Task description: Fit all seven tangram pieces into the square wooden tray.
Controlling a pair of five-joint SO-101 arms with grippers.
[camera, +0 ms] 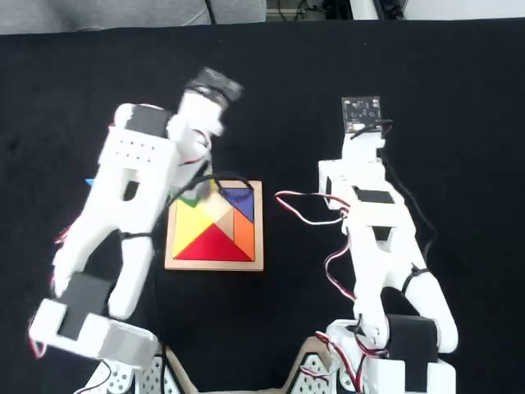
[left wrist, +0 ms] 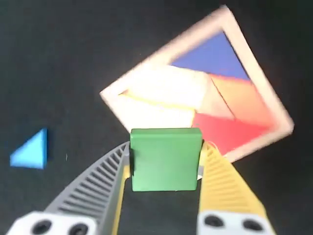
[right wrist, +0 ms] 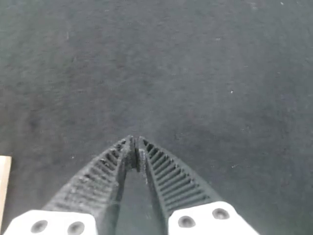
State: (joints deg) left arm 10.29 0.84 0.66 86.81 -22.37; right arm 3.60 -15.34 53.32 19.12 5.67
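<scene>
The square wooden tray lies between the arms and holds a red triangle, a yellow piece, an orange piece, a blue piece and a pale one. My left gripper is shut on a green square, held just above the tray at its far left corner. In the high view the green square peeks out under the left arm at the tray's upper left. A small light-blue triangle lies loose on the black cloth beside it. My right gripper is shut on nothing, over bare cloth.
Black cloth covers the whole table. A sliver of the tray's edge shows in the right wrist view. The right arm stands folded to the tray's right, with loose red and white wires hanging toward the tray.
</scene>
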